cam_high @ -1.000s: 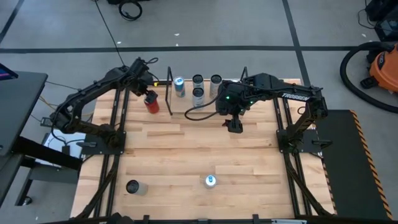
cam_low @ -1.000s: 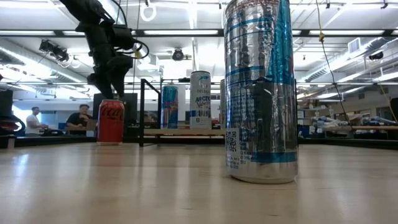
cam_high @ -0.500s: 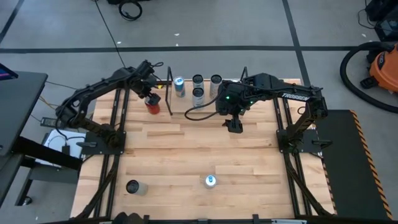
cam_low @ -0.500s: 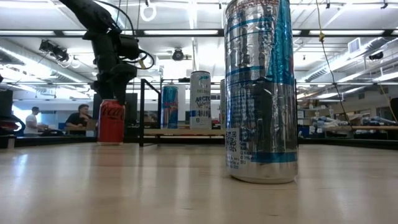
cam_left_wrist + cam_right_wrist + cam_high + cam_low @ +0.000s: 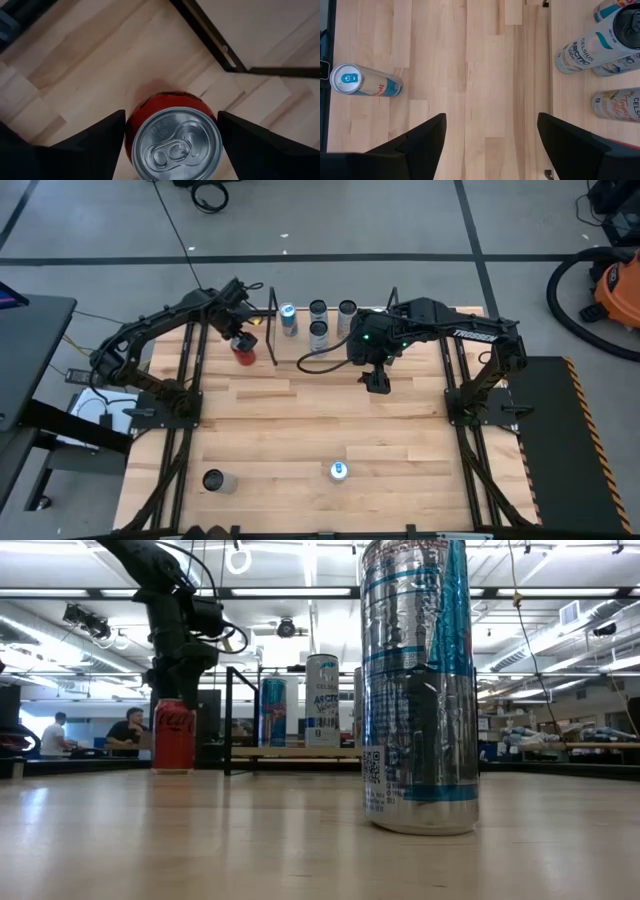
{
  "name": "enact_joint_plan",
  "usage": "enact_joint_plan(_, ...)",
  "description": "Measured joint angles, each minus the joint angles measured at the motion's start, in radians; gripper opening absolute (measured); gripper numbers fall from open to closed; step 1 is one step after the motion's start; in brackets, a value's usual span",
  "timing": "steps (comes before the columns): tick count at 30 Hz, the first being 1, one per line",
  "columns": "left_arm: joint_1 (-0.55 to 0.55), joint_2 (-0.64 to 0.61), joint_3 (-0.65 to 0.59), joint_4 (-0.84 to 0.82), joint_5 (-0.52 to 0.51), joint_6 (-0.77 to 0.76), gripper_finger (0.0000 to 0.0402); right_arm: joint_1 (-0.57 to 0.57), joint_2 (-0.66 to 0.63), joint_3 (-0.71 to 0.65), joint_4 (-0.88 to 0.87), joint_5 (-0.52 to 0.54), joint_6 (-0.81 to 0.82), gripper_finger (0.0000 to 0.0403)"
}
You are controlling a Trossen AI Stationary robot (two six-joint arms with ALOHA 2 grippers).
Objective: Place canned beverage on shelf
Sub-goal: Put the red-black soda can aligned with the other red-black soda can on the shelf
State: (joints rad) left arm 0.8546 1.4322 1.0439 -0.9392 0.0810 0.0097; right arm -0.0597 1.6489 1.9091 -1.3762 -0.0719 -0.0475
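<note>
A red can (image 5: 243, 352) stands upright on the tabletop just left of the shelf (image 5: 330, 340), a light wood plank with a black rod upright (image 5: 273, 330) at its end. My left gripper (image 5: 240, 335) is over the can, its fingers down either side of it; in the left wrist view (image 5: 171, 135) the can's silver top (image 5: 175, 145) fills the gap. Several cans (image 5: 318, 320) stand on the shelf. My right gripper (image 5: 376, 385) is open and empty above the table's middle, right of the shelf cans. My left gripper has the red can's upper end between its two fingers (image 5: 100, 145), not yet closed on it. The fingers come from above, pointing down. The can stands upright with its base on the tabletop (image 5: 173, 768).
A silver-and-blue can (image 5: 338, 471) stands near the table's near edge and fills the low view (image 5: 420, 690). A dark can (image 5: 213, 480) stands at the near left. The tabletop between these and the shelf is bare wood. People sit in the room behind (image 5: 125, 730).
My left gripper has moved down over the red can, turning upright, so that its fingers now stand at the can's sides. The can has shifted a little on the table.
</note>
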Motion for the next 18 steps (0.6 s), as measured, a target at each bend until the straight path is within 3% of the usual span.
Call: enact_joint_plan(18, -0.063, -0.001, 0.0, -0.127, -0.001, -0.006, 0.0308, 0.0, 0.0, 0.0, -0.001, 0.0, 0.0, 0.0321)
